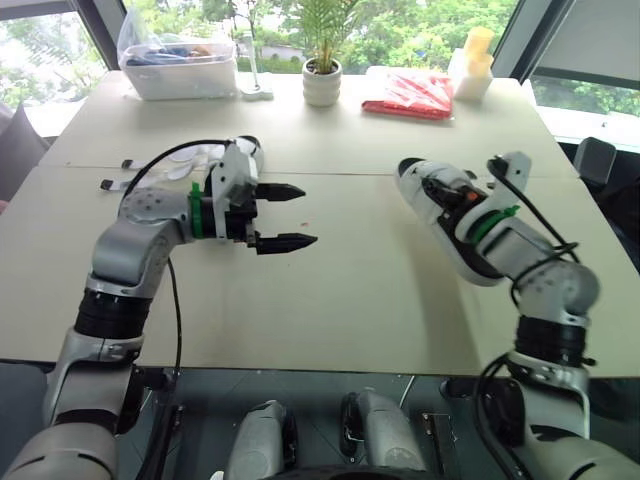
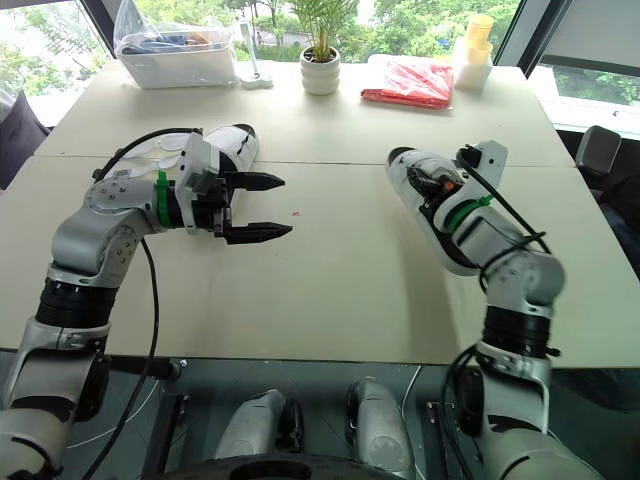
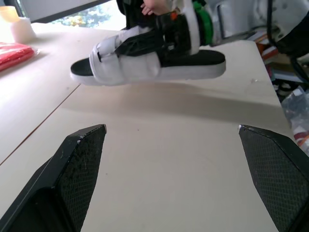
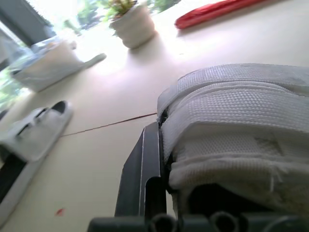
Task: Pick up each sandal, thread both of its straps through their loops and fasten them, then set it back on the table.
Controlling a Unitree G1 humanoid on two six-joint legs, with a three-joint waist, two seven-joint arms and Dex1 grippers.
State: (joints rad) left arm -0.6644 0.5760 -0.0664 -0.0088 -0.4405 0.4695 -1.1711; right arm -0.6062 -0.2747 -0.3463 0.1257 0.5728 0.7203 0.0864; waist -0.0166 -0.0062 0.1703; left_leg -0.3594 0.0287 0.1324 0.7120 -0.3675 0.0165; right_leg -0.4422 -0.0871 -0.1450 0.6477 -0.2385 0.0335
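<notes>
Left gripper (image 1: 308, 214): gaping wide, holding nothing, pointing right at sandal (image 1: 442, 238).
Right gripper (image 1: 447, 192): clamping sandal's straps, holding it above table (image 1: 350, 300), right side.
Sandal axis: running near-right to far-left.

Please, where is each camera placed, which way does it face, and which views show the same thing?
Left eye view: head, facing down over the table; both arms, left pincer, right pincer.
Right eye view: beside it, same scene.
Left wrist view: left wrist, facing the held sandal; own fingers.
Right wrist view: right wrist, against that sandal's straps; own finger.
Shared: all see the held sandal.
</notes>
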